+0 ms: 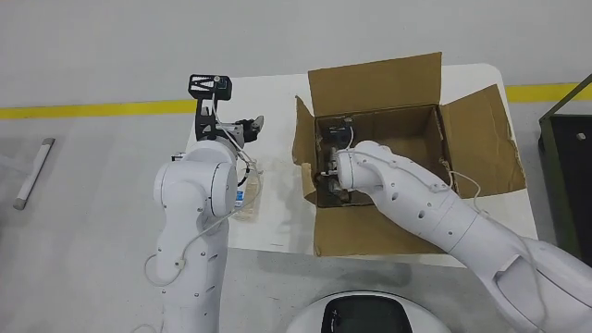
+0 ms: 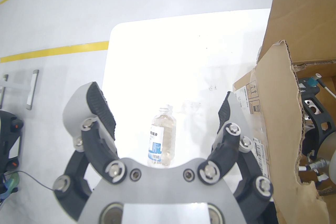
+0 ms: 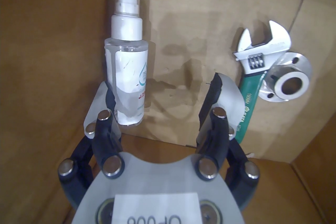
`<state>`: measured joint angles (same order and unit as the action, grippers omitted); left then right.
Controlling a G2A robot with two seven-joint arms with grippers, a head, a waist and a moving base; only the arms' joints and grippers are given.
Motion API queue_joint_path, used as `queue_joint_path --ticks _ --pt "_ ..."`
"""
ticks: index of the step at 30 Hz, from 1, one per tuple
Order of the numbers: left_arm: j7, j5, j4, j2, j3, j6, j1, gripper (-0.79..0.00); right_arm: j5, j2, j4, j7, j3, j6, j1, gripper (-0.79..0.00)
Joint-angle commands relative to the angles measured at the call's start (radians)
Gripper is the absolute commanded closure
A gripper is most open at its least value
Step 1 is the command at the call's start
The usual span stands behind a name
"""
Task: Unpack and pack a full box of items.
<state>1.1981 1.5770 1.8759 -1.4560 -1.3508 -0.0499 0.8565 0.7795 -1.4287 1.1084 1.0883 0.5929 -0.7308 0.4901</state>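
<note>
pale grey floor [image 1: 92,37], yellow line [image 1: 83,109], white table [image 1: 277,102]

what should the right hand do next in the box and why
Probably shift the right hand sideways to centre the spray bottle between its fingers. The hand is open and empty, and the bottle sits off centre by one finger, apart from the wrench.

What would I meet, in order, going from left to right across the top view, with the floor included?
grey bar on the floor → left arm → cardboard box → dark green object at the edge
</note>
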Motion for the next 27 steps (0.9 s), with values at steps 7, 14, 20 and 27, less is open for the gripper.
queue_joint_path --ticks 7,14,20,27 --pt "0.0 0.0 0.0 0.0 0.0 0.0 0.0 -0.785 0.071 0.042 0.113 0.0 0.088 -0.001 0.053 -0.677" --pt "0.0 0.0 0.0 0.0 0.0 0.0 0.0 -0.785 0.108 0.07 0.204 0.033 0.153 0.039 0.103 -0.68" --pt "0.0 0.0 0.0 0.0 0.0 0.0 0.0 -0.785 0.119 0.053 0.197 0.004 0.131 0.054 0.109 -0.671" --pt "0.0 0.0 0.0 0.0 0.0 0.0 0.0 -0.785 0.112 0.008 0.107 -0.04 0.076 0.048 0.066 -0.551"
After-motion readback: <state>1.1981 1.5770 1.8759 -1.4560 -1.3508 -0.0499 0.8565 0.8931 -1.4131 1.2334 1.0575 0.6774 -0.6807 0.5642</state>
